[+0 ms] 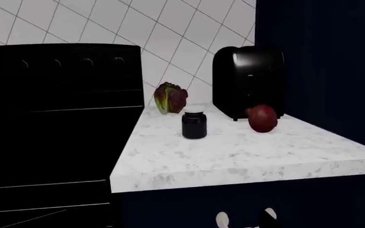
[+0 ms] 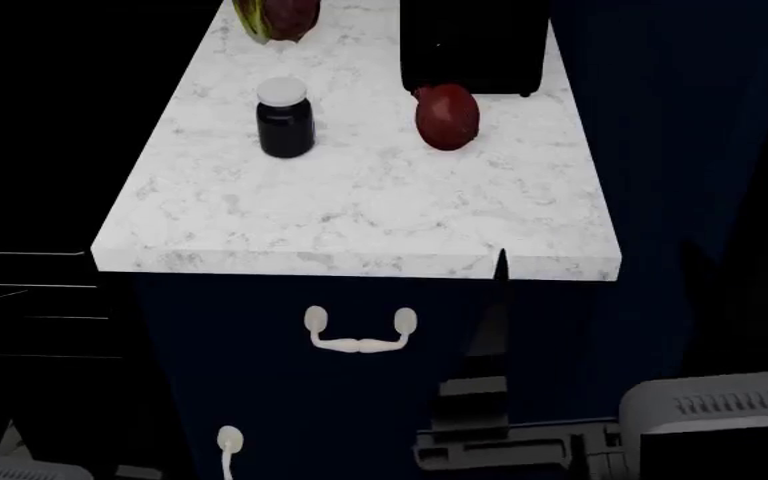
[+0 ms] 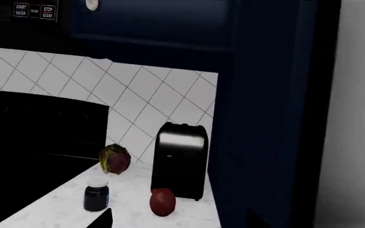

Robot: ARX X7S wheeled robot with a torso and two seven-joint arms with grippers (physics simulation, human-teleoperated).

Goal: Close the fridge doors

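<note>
Turn from white marble table, centre frame, to find unseen glossy black fridge doors; tool states untellable.

toaster top cut off | lettuce cropped | claws partly seen

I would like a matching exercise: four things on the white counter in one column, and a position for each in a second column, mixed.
Things:
1. toaster
2. red fruit
3. dark jar
4. leafy vegetable

Positions:
A. directly in front of the toaster
B. far corner beside the stove
C. against the navy cabinet wall
D. alone, nearer the stove side

Pairs: 1-C, 2-A, 3-D, 4-B
</note>
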